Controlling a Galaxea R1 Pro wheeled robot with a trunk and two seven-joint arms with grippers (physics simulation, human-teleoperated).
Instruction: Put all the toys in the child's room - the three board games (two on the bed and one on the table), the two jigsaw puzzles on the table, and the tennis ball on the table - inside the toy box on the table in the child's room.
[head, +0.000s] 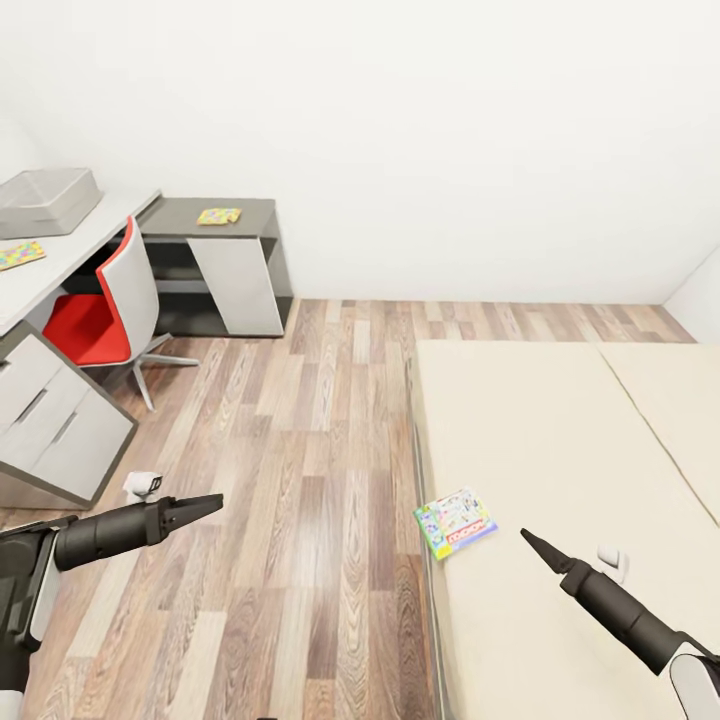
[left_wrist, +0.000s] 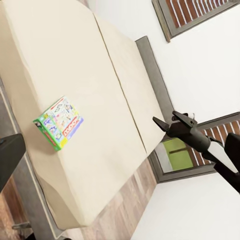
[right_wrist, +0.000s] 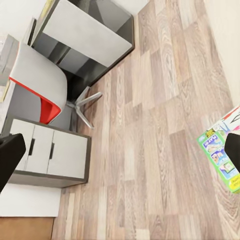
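With the board game lying at the bed's near left edge and your right claw hovering wide open just beside it, you didn't need to open it before dropping onto its rim.

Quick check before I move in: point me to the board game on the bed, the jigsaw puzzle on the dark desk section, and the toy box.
board game (head: 456, 522), head view, middle of its printed lid.
jigsaw puzzle (head: 218, 215), head view, centre of the square.
toy box (head: 45, 199), head view, its front wall.
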